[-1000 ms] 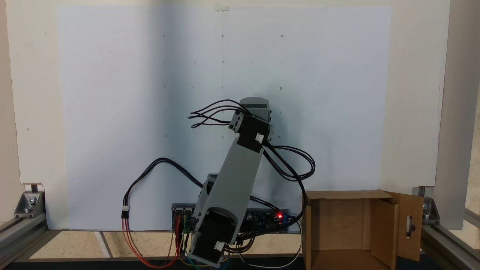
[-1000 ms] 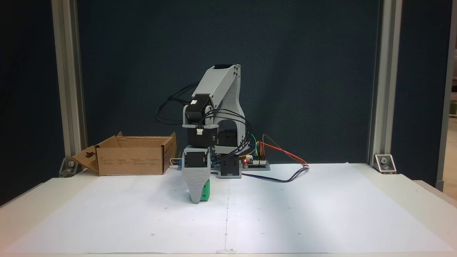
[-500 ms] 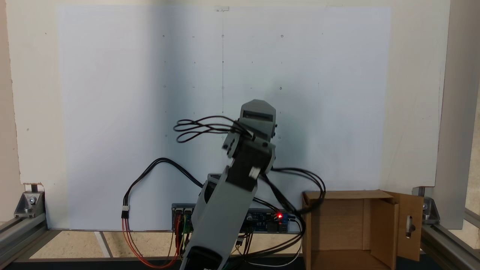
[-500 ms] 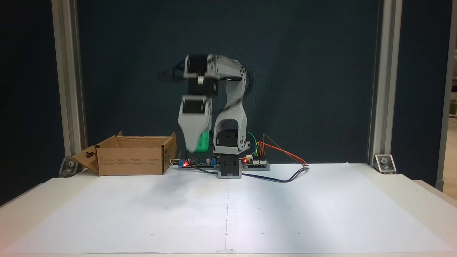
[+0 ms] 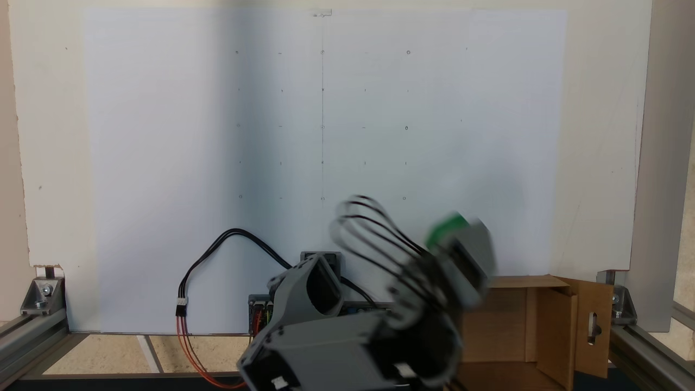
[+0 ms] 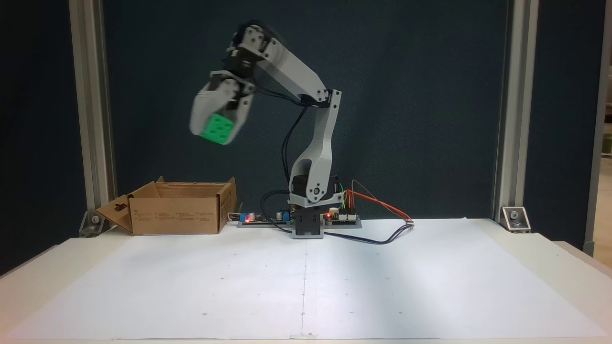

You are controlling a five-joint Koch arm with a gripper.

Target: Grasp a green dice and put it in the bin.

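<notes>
From the fixed view behind the base, my arm (image 5: pixel 347 347) is a blurred grey plastic block low in frame, black cable loops (image 5: pixel 374 228) smeared above it. The gripper (image 5: pixel 453 239) is motion-blurred too; a patch of the green dice (image 5: pixel 446 227) shows at its tip, up over the white paper sheet (image 5: pixel 217 136) just beyond the bin's far-left corner. The bin (image 5: pixel 543 326) is brown corrugated cardboard, open top, one flap out right with a slot-shaped cut-out (image 5: pixel 593 326). Finger state is unreadable here, too blurred.

From the fixed view in front, the arm (image 6: pixel 315 143) rises from the base, elbow bent, forearm reaching up-left, wrist tipped down. The gripper (image 6: pixel 215 128) pinches the green dice (image 6: pixel 217 128), a bright plastic cube with rounded corners and recessed pips, grey ribbed fingers (image 6: pixel 201 112) pressed against it. It hangs high in the air, above the bin (image 6: pixel 177 215) and well apart from it. The matte white paper (image 6: pixel 306 286) covers the table, and a controller board with a red LED (image 6: pixel 248 219) sits by the base.
</notes>
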